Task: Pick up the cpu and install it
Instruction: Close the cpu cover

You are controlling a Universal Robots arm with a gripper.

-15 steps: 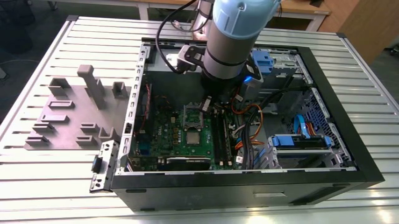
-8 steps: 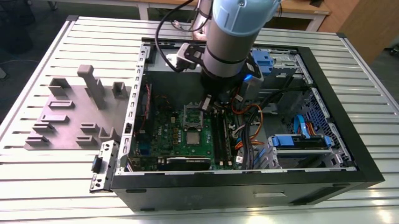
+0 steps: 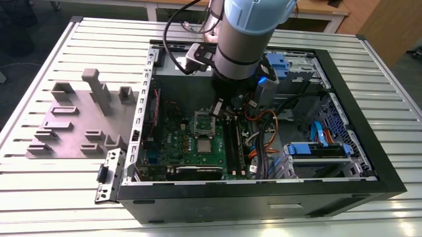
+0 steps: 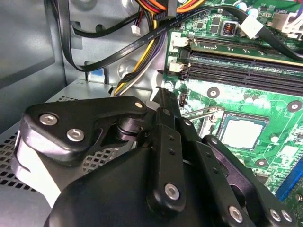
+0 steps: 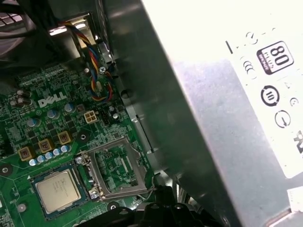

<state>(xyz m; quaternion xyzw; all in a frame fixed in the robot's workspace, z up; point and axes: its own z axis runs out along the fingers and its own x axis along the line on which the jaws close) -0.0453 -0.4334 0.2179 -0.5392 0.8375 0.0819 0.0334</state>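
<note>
The cpu (image 3: 205, 145) lies flat in its socket on the green motherboard (image 3: 173, 136), silvery top up. It appears in both wrist views, cpu (image 5: 56, 188) and cpu (image 4: 241, 131). Beside it the silver socket bracket (image 5: 115, 169) stands flipped open, bracket (image 3: 204, 123). My gripper (image 3: 218, 107) hangs inside the case just past the bracket's far end, clear of the cpu. Its black fingers meet at a narrow tip, gripper (image 4: 162, 94), shut with nothing seen between them. That tip, gripper (image 5: 158, 193), sits close to the bracket's edge.
The open black computer case (image 3: 369, 163) lies on a slatted metal table (image 3: 59, 59). Memory slots (image 4: 246, 71), bundled cables (image 4: 128, 47) and a power supply wall (image 5: 227, 109) crowd the gripper. Blue drive caddies (image 3: 316, 148) fill the exterior view's right. A grey fixture block (image 3: 79, 123) stands left.
</note>
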